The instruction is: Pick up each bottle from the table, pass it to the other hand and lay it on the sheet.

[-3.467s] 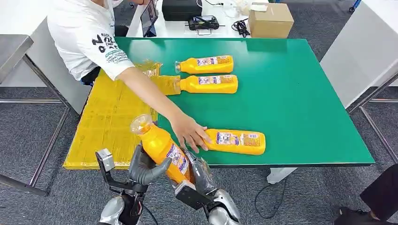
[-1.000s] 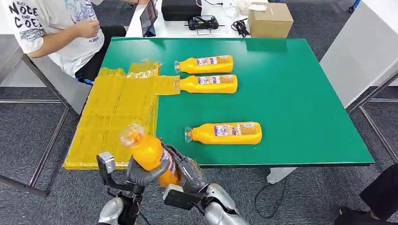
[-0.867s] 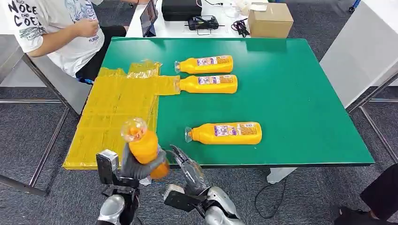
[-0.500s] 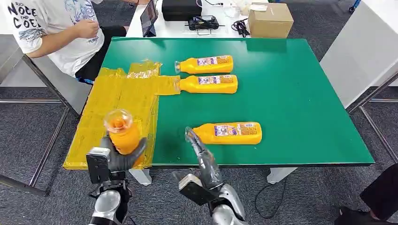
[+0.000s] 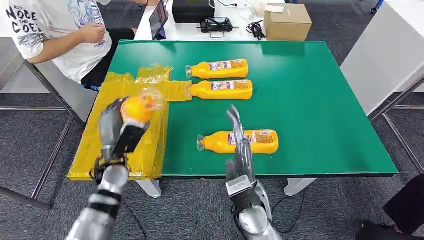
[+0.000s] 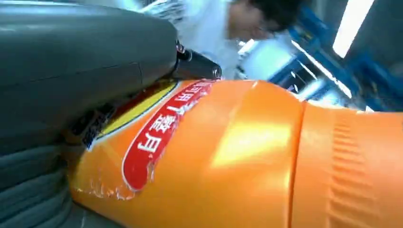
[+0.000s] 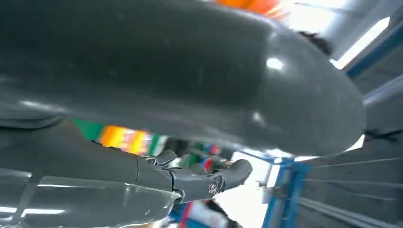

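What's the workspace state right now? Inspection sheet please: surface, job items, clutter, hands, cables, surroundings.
Surface: green table, yellow sheet draped over its left edge.
Job's things: three orange bottles lie on the table, at and; a fourth orange bottle is held above the sheet.
Clutter: nothing seen on the green table.
Hands: left hand grips the fourth bottle; right hand holds nothing, fingers extended over the nearest bottle.
Cables: dark cable bundle on the white desk behind.
Surroundings: seated person, cardboard box, black case.

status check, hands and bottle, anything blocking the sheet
Left hand holds bottle above yellow sheet. Right hand open, raised over the nearest table bottle. Nothing blocking the sheet.
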Robot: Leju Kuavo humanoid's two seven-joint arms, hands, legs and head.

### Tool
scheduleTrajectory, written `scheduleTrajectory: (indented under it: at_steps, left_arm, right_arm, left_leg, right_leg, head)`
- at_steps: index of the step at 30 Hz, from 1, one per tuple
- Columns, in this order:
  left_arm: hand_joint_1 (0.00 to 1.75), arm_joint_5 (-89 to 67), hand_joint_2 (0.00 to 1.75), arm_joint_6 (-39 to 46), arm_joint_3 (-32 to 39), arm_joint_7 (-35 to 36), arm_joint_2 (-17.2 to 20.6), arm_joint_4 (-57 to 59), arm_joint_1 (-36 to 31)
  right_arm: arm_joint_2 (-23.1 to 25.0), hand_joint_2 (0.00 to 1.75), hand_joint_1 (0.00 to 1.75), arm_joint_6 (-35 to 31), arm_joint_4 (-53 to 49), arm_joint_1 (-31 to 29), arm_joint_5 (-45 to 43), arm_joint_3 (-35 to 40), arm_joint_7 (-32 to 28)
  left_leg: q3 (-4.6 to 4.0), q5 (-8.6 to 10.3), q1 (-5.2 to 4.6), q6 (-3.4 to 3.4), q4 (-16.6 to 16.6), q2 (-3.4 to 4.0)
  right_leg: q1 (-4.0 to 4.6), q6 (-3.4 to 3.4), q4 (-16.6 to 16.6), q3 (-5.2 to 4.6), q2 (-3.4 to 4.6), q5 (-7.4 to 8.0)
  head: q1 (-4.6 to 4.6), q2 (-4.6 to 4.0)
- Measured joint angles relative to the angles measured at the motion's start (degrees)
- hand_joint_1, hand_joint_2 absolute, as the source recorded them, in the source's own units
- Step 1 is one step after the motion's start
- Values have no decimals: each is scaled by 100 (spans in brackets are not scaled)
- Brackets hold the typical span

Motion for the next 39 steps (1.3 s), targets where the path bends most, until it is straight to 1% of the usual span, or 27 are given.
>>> scheduleTrajectory:
  at_steps: [3,6,17,19,21,24,27,31,34,35,39]
  left_arm:
    - [175,-227,175,-46,13,19,177,788,-564]
    - [175,-270,175,-35,19,13,255,1252,-820]
    - [175,-310,175,-15,20,13,325,1769,-989]
    - [175,-466,175,-106,17,111,338,1828,-1025]
    - [175,-767,175,-273,9,269,371,1979,-1150]
    - [175,-1663,175,-646,-155,496,476,2544,-1587]
    - [175,-2129,175,-1052,-335,594,603,2980,-1951]
    - [175,-2517,175,-1681,-610,677,811,3468,-2314]
    - [175,-2920,175,-2254,-875,677,1047,3728,-2526]
    - [175,-2994,175,-2348,-969,680,1119,3789,-2574]
    - [175,-3193,175,-2535,-1283,688,1355,3994,-2708]
  right_arm:
    - [2,0,0,85,-76,-147,11,2,46]
    - [4,0,0,98,-109,-194,20,4,48]
    - [4,0,0,96,-120,-211,22,4,48]
    - [2,0,0,137,-120,-227,43,15,48]
    - [2,0,0,284,-98,-305,138,68,88]
    - [28,0,0,481,165,-583,341,271,166]
    - [74,0,0,529,488,-739,398,501,181]
    - [87,0,0,546,853,-821,308,645,179]
    - [85,0,0,592,1080,-818,192,675,149]
    - [85,175,0,603,1144,-817,179,684,142]
    - [85,175,0,625,1375,-811,140,730,131]
  left_leg:
    - [3,2,0,1,0,19]
    - [1,5,0,3,0,12]
    - [-7,2,0,2,0,11]
    - [-7,3,0,3,0,11]
    - [-7,4,1,3,0,11]
    - [-7,10,7,-3,0,11]
    - [-7,11,9,-4,0,11]
    - [-8,10,11,-5,0,11]
    - [-9,10,12,-6,0,14]
    - [-10,10,12,-6,0,14]
    - [-11,10,15,-6,0,13]
  right_leg:
    - [0,4,2,0,5,2]
    - [0,5,2,0,4,2]
    - [0,4,0,-7,4,0]
    - [0,4,1,-7,4,0]
    - [1,5,2,-7,4,1]
    - [4,4,2,-6,5,3]
    - [6,4,5,-5,5,3]
    - [9,4,6,-7,5,2]
    - [10,4,6,-10,6,2]
    - [11,4,6,-11,6,2]
    - [13,3,5,-14,6,1]
  head:
    - [-4,0]
    - [-2,0]
    - [-2,0]
    - [0,0]
    - [0,0]
    - [-2,0]
    - [-4,0]
    - [-2,0]
    - [0,0]
    - [-2,0]
    - [-4,0]
